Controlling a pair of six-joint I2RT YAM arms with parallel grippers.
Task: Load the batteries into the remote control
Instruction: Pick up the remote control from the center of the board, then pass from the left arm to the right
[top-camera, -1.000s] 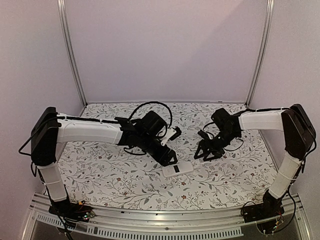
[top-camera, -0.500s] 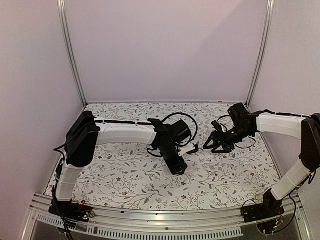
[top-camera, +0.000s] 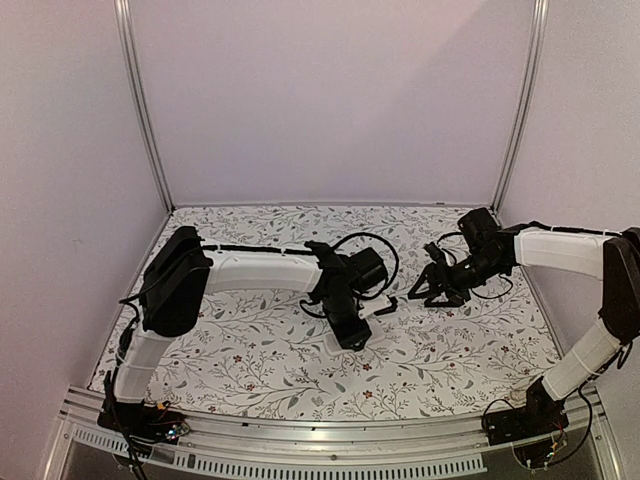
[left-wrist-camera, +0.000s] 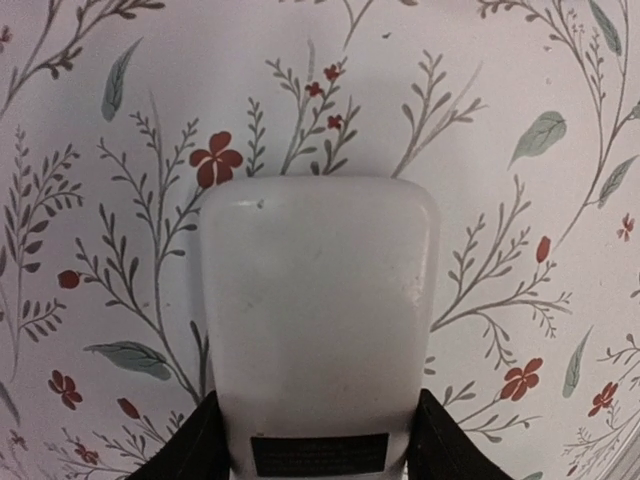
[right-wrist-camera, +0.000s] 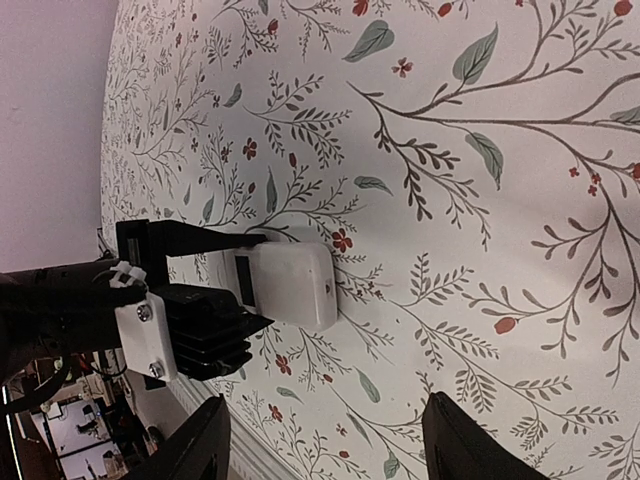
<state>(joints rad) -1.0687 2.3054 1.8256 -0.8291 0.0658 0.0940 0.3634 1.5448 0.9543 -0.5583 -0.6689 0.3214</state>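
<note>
Floral-print tabletop (top-camera: 250, 360); plain lilac walls (top-camera: 330, 100); metal corner posts (top-camera: 145, 110).

Light is soft, even and faintly pink, with only a thin shadow beside the remote control (left-wrist-camera: 318, 300) and a mild sheen on it; overhead view slightly grainy, wrist views' edges apparently bowed.

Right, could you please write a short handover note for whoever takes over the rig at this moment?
The left claw is closed on the sides of the remote control, which lies white back up on the floral table.
The right claw is open and empty, hovering above the table to the right of the remote.
The batteries are not visible in any view.
Done: remote grasped; no loading shown.
Left: find both batteries and load them into the remote.
</note>
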